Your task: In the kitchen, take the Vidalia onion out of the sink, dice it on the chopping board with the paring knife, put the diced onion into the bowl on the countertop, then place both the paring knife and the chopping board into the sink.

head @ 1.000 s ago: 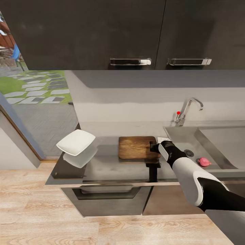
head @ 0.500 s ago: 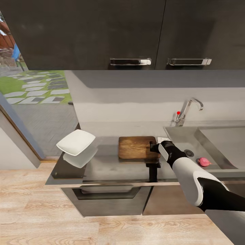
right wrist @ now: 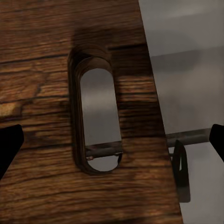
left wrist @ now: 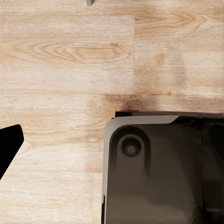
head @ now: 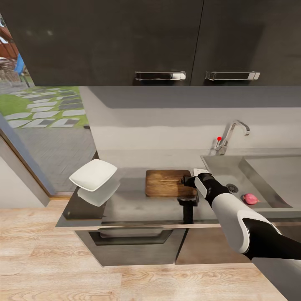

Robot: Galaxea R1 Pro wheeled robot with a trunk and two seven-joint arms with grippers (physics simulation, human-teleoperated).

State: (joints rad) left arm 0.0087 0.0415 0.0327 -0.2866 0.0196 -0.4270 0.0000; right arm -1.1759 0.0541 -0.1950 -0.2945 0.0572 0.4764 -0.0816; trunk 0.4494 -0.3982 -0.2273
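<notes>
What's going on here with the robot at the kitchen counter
The right gripper is at the slotted end of the chopping board on the countertop, fingers spread on either side of the slot. The onion is in the sink, and the bowl sits at the counter's far left.

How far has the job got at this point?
Nothing looks finished: the onion sits in the sink and the bowl is empty. The right hand is over the chopping board's slotted end. Dicing, bowling and clearing remain.
</notes>
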